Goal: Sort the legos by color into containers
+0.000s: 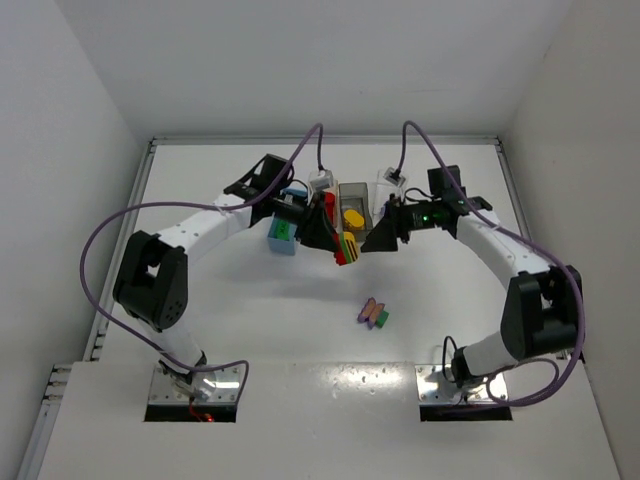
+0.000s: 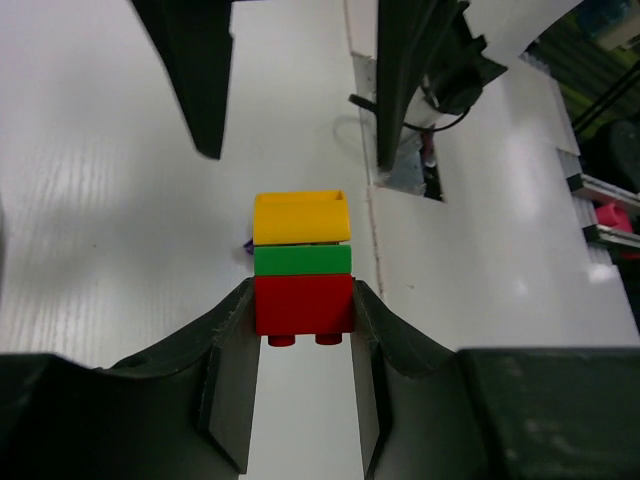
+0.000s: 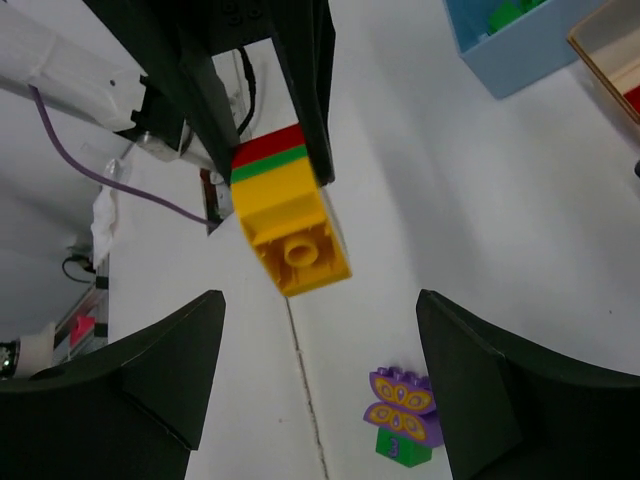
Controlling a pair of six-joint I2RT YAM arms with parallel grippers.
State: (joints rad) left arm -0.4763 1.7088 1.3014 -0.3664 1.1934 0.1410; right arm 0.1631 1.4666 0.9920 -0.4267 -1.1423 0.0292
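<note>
Looking nearest my side of the white table point(image 1: 250, 330), I saw a loose purple butterfly-shaped plastic piece point(image 1: 371, 309) joined to a small green brick point(image 1: 383, 319), well apart from everything else. Farther out, above mid-table, the left gripper point(image 2: 303, 308) was clamped tight on the red end brick of a striped stack of glossy red, green and yellow plastic bricks point(image 2: 302, 245). The stack was held in the air, its yellow end towards the right gripper point(image 3: 320, 300), whose jaws stood wide and empty. I judged the stack light, rigid and slick-walled, not fragile. The yellow brick's flat opposite sides looked the place to pinch, then pull straight off the studs. Beyond stood the light blue rectangular plastic bin point(image 3: 520, 75) with green pieces inside, a pale orange bin point(image 3: 600, 62), a smoky grey bin point(image 1: 345, 190) holding something yellow, and a clear bin point(image 1: 385, 185).
</note>
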